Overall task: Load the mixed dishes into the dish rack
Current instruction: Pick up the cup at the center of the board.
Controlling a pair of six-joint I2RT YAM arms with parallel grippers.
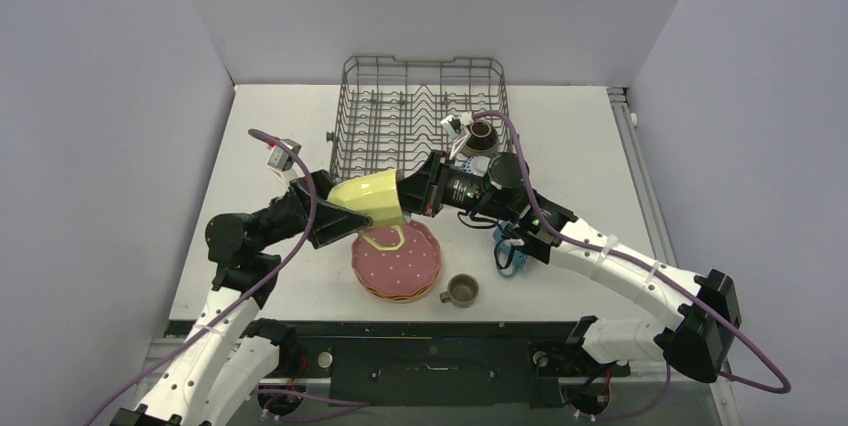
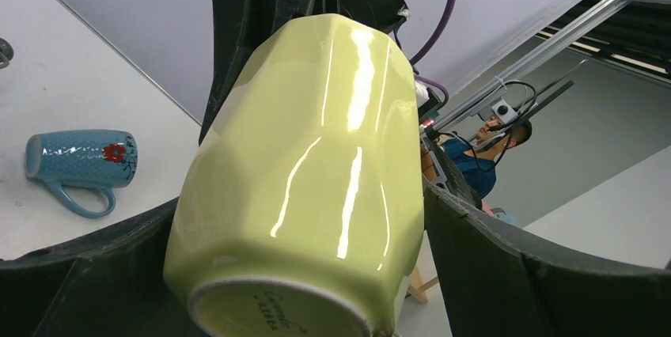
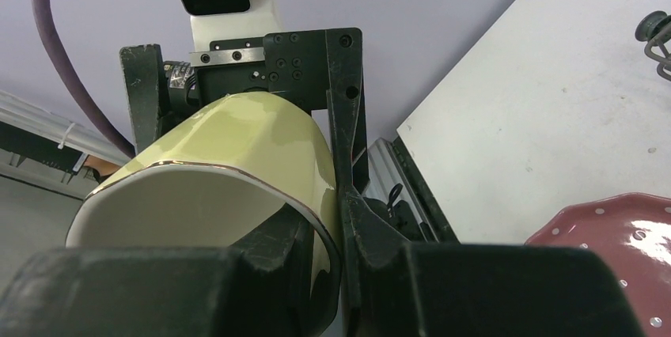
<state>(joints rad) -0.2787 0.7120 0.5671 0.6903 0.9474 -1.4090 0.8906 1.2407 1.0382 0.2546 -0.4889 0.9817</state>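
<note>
The yellow mug (image 1: 372,198) is held in the air above the table, lying on its side between both arms. My left gripper (image 1: 338,218) is open around its body near the base, with a finger on each side (image 2: 305,198). My right gripper (image 1: 412,196) is shut on the rim wall, with one finger inside the mug (image 3: 332,218). A stack of scalloped dotted plates, pink on top (image 1: 398,261), lies just below the mug. The grey wire dish rack (image 1: 420,111) stands behind, with a dark brown bowl (image 1: 481,134) in its near right corner.
A small grey-olive mug (image 1: 460,290) stands upright right of the plates. A blue mug (image 1: 512,254) lies on its side under my right arm and also shows in the left wrist view (image 2: 79,159). A blue-white bowl (image 1: 478,164) sits by the rack's front right.
</note>
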